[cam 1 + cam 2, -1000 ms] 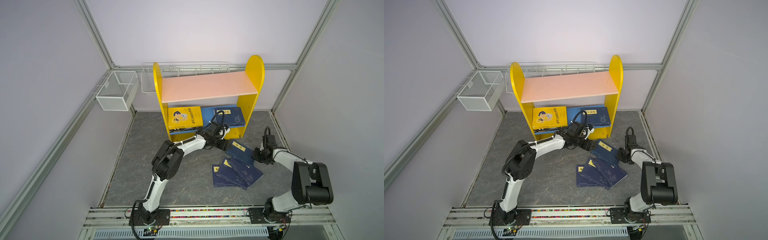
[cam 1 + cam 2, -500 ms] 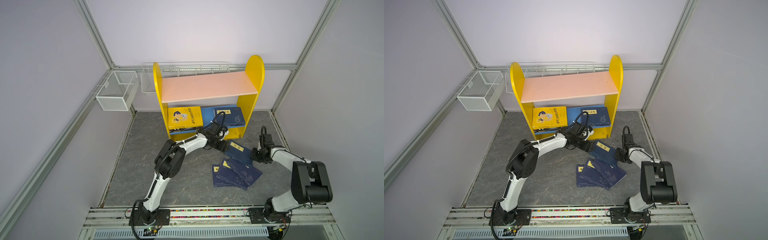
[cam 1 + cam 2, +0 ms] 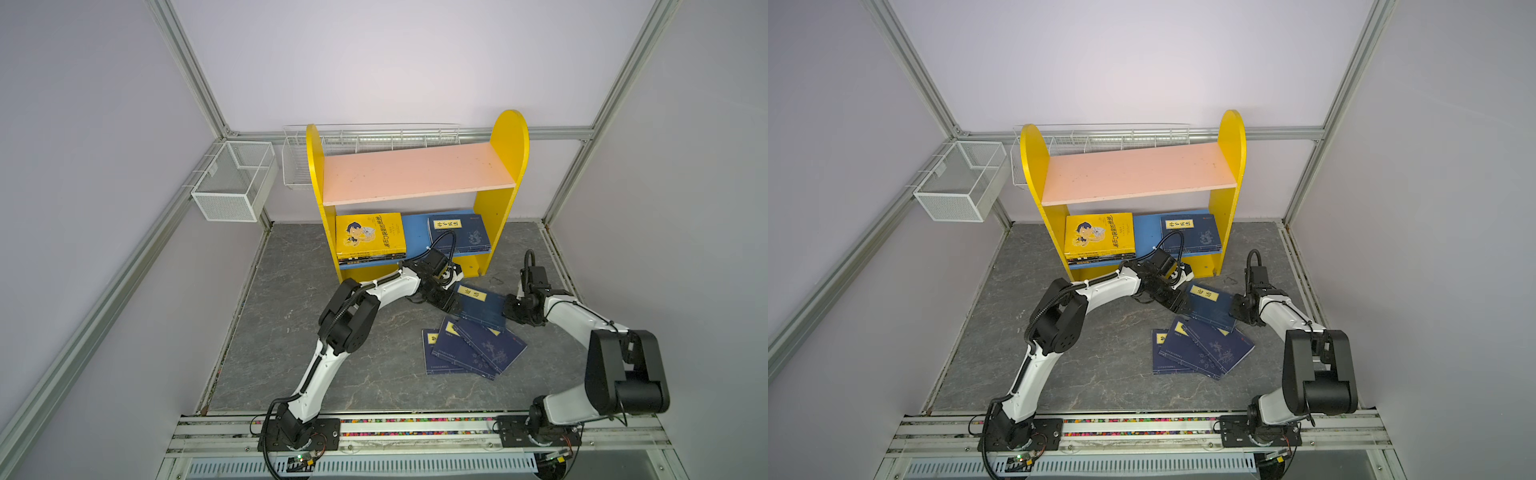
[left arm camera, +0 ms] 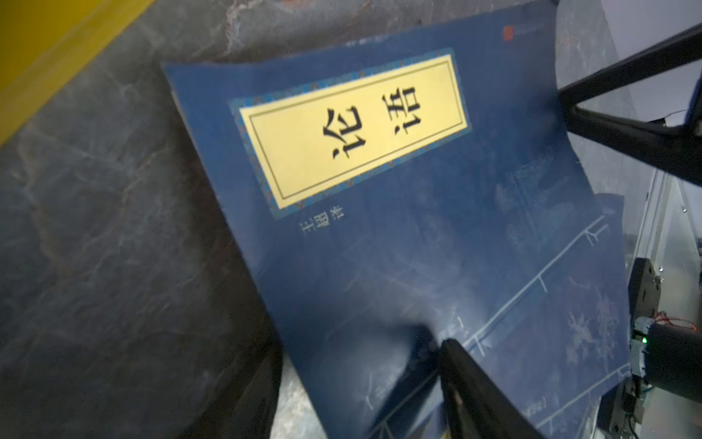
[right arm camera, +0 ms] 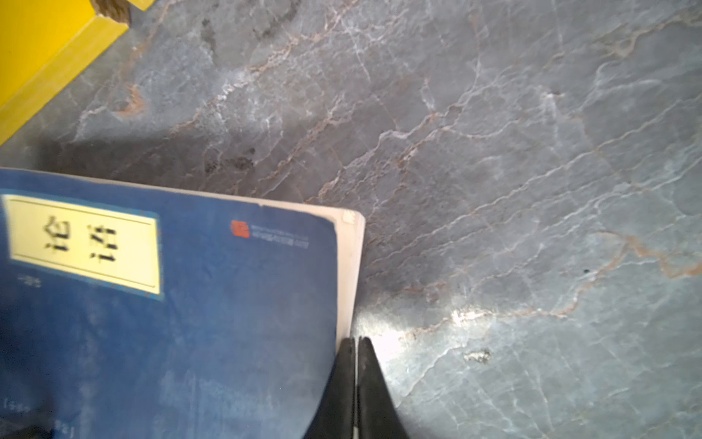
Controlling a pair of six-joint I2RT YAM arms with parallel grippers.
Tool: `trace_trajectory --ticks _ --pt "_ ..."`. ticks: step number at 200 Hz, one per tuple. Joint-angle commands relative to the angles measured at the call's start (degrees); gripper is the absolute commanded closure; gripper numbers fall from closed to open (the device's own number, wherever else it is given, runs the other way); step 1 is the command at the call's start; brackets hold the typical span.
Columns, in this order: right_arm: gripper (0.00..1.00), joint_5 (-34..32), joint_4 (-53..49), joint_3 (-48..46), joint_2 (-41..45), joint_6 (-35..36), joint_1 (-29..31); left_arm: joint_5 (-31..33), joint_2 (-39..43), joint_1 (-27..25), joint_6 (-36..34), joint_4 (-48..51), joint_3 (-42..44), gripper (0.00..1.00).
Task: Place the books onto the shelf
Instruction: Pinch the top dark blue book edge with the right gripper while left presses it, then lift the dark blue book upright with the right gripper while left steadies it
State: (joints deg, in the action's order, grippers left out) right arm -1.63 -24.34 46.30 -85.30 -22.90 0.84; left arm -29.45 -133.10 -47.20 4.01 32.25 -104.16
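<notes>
My left gripper [image 3: 451, 302]: jaws wide, one finger over cover of navy book [image 3: 482, 309]. My right gripper [image 5: 356, 344]: tips pressed together against book's page edge. Book lies on grey floor [image 3: 332, 299] before shelf [image 3: 415, 174], overlapping navy pile [image 3: 473, 353]; yellow stack [image 3: 370, 237] and shelved navy book [image 3: 459, 232] on blue lower board [image 3: 415, 239]

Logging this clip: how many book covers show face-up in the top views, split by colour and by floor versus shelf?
Navy books on the floor: 4
Shelved navy book: 1
Shelved yellow book: 1
Total: 6 covers showing; the spines under the yellow one are too thin to count.
</notes>
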Motion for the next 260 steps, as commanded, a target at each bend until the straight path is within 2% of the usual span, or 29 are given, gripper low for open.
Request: trace_trajectory --ticks 1,15,42,73,128,172,195,226,243,260 --pt "0.75 3.40 -0.94 0.43 0.95 -0.95 0.28 -0.88 -1.46 -0.27 -2.03 3.53 -1.74 0.39" --pt "0.57 4.64 -1.74 0.28 0.58 -2.65 -0.07 -0.61 -1.69 -0.40 -1.92 3.61 -2.00 0.44" --pt "0.44 9.45 1.04 -2.40 1.24 -5.35 -2.26 -0.15 -1.90 -0.73 -2.42 4.13 -2.25 0.46" --pt "0.44 15.62 6.39 -5.55 4.12 -7.28 -5.36 0.10 -2.15 -0.88 -2.86 4.72 -2.51 0.52" --pt "0.44 15.43 8.63 -6.36 9.98 -6.73 -5.98 0.96 -2.52 -1.71 -3.66 5.61 -3.15 0.55" --pt "0.45 16.81 9.66 -6.44 7.22 -7.55 -5.99 1.70 -2.30 -2.27 -4.08 5.81 -3.24 0.55" --pt "0.45 15.46 10.34 -7.61 7.52 -8.81 -6.13 1.97 -2.21 -2.29 -4.13 5.96 -3.16 0.54" --pt "0.43 4.98 7.19 -8.60 14.72 -9.03 -7.35 2.04 -2.17 -2.31 -4.12 5.98 -3.07 0.55" --pt "0.41 5.14 6.47 -8.26 17.11 -7.26 -7.59 1.97 -2.17 -2.29 -4.23 6.07 -3.15 0.55" --pt "0.41 8.39 5.97 -8.06 16.37 -6.05 -7.57 1.86 -2.23 -2.35 -4.20 6.07 -3.24 0.55"
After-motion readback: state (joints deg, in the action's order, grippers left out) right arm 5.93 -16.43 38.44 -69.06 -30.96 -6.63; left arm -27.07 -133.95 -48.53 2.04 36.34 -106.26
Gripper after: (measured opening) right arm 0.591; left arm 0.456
